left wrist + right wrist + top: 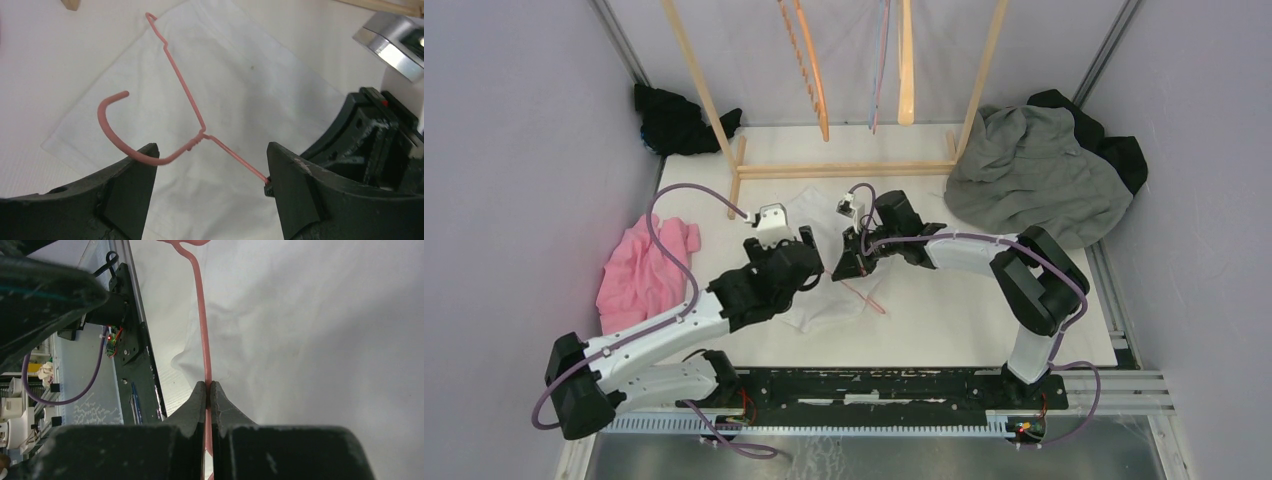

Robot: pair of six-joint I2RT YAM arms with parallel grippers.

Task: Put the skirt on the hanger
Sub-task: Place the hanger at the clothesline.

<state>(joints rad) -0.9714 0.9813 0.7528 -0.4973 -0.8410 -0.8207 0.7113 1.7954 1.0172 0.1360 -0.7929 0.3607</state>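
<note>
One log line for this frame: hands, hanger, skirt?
left hand: open, straddling hanger neck | right hand: shut on hanger wire | hanger: pink wire, over skirt | skirt: white, flat on table, not hung

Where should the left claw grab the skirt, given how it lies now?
Probably the seamed edge near its free corner, coming in from the bare table side. The skirt lies flat, so only an edge offers a lip to pinch, and the hanger, held by the right claw, crosses the middle. The left claw is open above it.
</note>
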